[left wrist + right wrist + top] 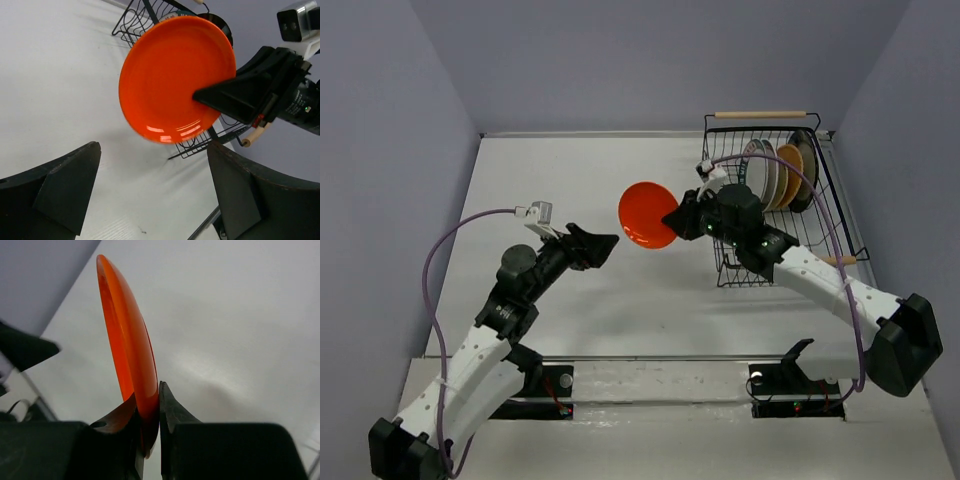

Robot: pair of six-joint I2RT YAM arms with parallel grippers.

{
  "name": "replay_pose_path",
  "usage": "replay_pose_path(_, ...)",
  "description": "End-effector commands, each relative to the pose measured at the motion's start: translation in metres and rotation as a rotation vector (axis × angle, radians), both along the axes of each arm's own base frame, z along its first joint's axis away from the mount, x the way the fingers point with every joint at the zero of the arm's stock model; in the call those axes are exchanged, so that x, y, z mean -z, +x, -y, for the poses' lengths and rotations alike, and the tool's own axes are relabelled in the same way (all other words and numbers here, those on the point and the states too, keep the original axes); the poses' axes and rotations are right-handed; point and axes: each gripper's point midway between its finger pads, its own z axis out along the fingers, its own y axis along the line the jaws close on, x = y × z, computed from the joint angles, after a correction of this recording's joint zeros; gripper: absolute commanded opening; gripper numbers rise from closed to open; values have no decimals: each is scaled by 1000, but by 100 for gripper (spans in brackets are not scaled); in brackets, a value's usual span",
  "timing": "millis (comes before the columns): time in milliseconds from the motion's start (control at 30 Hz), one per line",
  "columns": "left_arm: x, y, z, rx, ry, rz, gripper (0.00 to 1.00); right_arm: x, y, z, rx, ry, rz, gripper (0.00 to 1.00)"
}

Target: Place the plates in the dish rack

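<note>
Orange-red plate (646, 215) held face up at a tilt in the air, just left of the dish rack (760, 133).
The right fingers (672, 222) pinch the plate's rim on the side nearest the rack, above bare tabletop (570, 170). The left fingers (603, 246) gape wide, farther from the rack, clear of the plate's opposite edge. Other plates (775, 175) stand upright in the rack's far end.

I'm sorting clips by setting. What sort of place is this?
Likely a robotics lab test cell, not a kitchen: plain grey walls enclose a white table, with a left arm and right arm bolted at its edge, beside a dish rack of plates.
</note>
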Motion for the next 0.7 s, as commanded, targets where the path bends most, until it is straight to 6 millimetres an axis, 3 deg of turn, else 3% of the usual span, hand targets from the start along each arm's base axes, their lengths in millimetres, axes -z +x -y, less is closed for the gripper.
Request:
replay_pose_path(0,-54,-17,-17,-11,130,133,99,-80,62,68,427,-150,305,7)
replay_pose_path(67,-49,-22,-27,-31,207,112,99,-97,89,110,592,-235,367,7)
replay_pose_path(100,-61,-24,-36,-63,246,151,99,-96,109,143,702,-280,359,7)
replay_pose_path(167,-56,-27,-46,-87,310,140,99,-104,128,173,781,-295,361,7)
replay_pose_path(200,-55,-27,-54,-120,333,147,99,-103,135,188,819,-307,354,7)
replay_pose_path(233,-49,-26,-58,-138,361,148,99,-89,141,201,846,-356,316,7)
replay_pose_path(267,-37,-24,-61,-156,367,123,99,-87,148,223,904,-388,310,7)
replay_pose_path(333,-46,-30,-58,-126,356,169,99,-71,161,238,916,-437,277,7)
replay_pose_path(667,-51,-36,-60,-130,333,197,99,-28,207,252,859,-646,231,7)
